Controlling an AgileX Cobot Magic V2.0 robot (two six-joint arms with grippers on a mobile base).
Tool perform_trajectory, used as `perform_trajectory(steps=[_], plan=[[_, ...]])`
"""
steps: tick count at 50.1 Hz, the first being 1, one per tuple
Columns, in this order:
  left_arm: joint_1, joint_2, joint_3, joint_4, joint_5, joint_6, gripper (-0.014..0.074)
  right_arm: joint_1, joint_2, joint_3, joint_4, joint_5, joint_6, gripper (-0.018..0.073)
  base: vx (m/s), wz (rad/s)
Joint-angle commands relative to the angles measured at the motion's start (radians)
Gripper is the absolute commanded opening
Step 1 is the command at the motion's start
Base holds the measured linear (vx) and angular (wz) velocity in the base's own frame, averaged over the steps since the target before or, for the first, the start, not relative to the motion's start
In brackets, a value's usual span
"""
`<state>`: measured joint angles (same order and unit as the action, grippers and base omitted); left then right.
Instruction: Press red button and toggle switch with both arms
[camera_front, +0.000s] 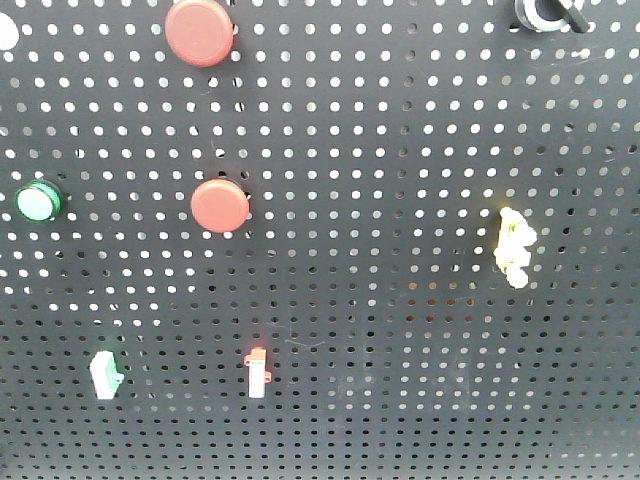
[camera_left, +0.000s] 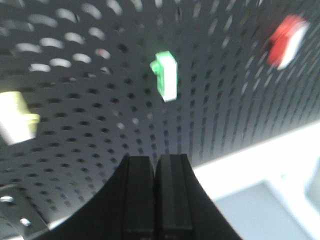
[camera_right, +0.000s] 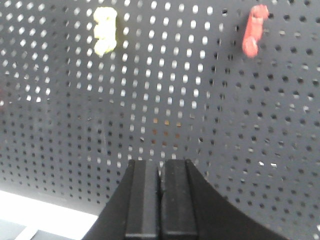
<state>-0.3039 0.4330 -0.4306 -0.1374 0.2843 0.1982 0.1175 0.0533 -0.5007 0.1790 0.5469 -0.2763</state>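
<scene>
Evidently nothing pressed yet — red button at 11 o'clock, toggle switch at 1, both untouched — left gripper and right gripper closed, empty.

Left arm's matte black gripper is showing two flat, narrow fingers with ribbed lengthwise grooves, flaring into a curved black housing. Right arm's matte black gripper is looking identical: paired flat fingers, smooth curved base, no visible markings.
</scene>
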Motion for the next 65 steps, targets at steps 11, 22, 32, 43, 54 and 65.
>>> perform_trajectory(steps=[11, 22, 32, 43, 54, 65], plan=[[0.0, -0.175, 0.091, -0.015, -0.122, -0.006, 0.0001, -0.005, -0.024, 0.055, -0.011, -0.051, -0.011, -0.0003, 0.0, 0.0], [0.0, -0.171, 0.091, -0.015, -0.093, -0.006, 0.0001, -0.005, -0.024, 0.058, -0.011, -0.031, -0.011, -0.0003, 0.0, 0.0], [0.0, -0.171, 0.091, -0.015, -0.093, -0.006, 0.0001, -0.005, -0.024, 0.058, -0.011, -0.031, -0.011, -0.0003, 0.0, 0.0], [0.023, -0.185, 0.134, 0.045, -0.123, 0.047, 0.0001, -0.005, -0.024, 0.058, -0.011, -0.031, -0.008, -0.0003, 0.0, 0.0], [0.199, -0.323, 0.333, 0.003, -0.272, 0.114, 0.0001, -0.005, -0.024, 0.058, -0.011, -0.031, -0.008, -0.0003, 0.0, 0.0], [0.263, -0.467, 0.496, 0.033, -0.284, -0.027, 0.0001, -0.005, -0.023, 0.058, -0.011, -0.031, -0.008, -0.0003, 0.0, 0.0]])
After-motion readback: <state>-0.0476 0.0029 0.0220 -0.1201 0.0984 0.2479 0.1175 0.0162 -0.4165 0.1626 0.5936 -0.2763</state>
